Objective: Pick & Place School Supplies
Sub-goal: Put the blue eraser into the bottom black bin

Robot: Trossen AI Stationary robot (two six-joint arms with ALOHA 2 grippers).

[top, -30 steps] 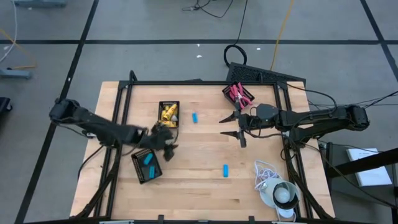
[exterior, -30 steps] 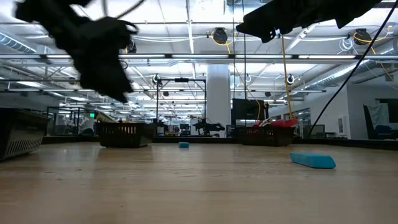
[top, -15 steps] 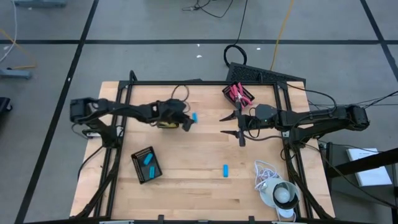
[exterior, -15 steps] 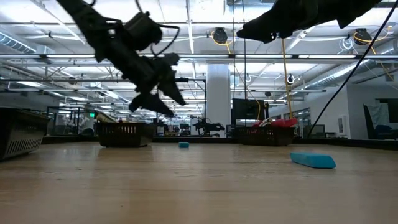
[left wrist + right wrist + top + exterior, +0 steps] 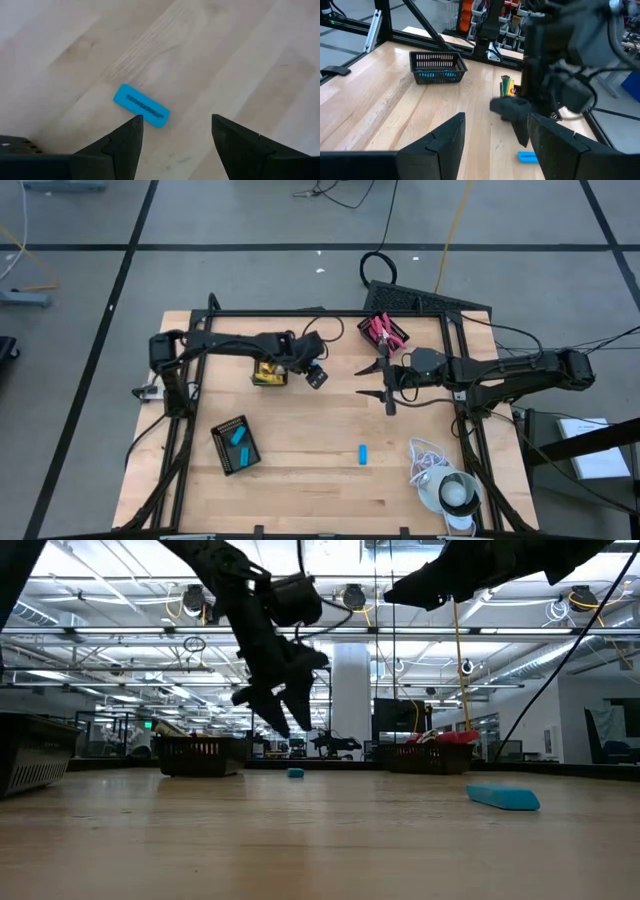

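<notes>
Left gripper [image 5: 172,137] jaws open, empty, hovering over a short light-blue oblong piece [image 5: 142,105] on the wooden counter [image 5: 300,480]. Second blue piece [image 5: 362,454] also loose. Right gripper [image 5: 372,381] open, idle. Two blues already in the black slotted tray [image 5: 222,452].

Left gripper [image 5: 316,376] above an oblong piece [image 5: 141,105] near the bench [image 5: 300,480] far edge, tray [image 5: 270,365] just beside. Right gripper [image 5: 378,387] mid-bench. Second piece [image 5: 362,454] toward the near edge.
</notes>
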